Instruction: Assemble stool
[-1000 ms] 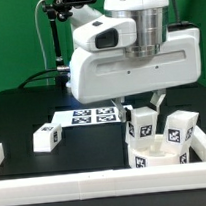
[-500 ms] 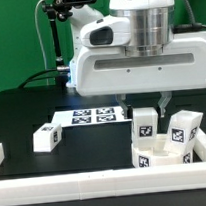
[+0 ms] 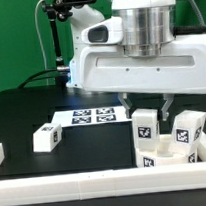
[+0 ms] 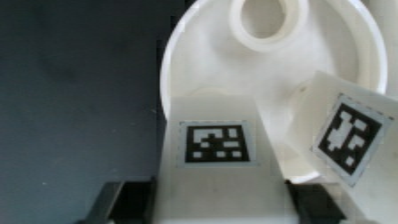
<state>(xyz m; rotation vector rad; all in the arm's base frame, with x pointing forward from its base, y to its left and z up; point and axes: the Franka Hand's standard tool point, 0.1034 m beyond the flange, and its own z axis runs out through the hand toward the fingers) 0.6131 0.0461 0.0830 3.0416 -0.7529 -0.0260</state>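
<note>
Black tabletop (image 3: 22,112) here, with a white rail (image 3: 67,184) along the near edge. Just behind it, on the exterior view's right, sits the round white stool seat (image 3: 170,156) with two tagged legs, one standing upright on it and the right one leaning. The gripper (image 3: 147,110) is clamped about half open around one leg (image 3: 145,130), and the other leg (image 3: 188,129) is just beside it. A loose leg (image 3: 46,139) lies off toward the left, with the marker board (image 3: 92,116) beyond.

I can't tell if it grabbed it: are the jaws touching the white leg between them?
Touching. The wrist view shows both dark jaws flush against the leg on either side, no gap.
</note>
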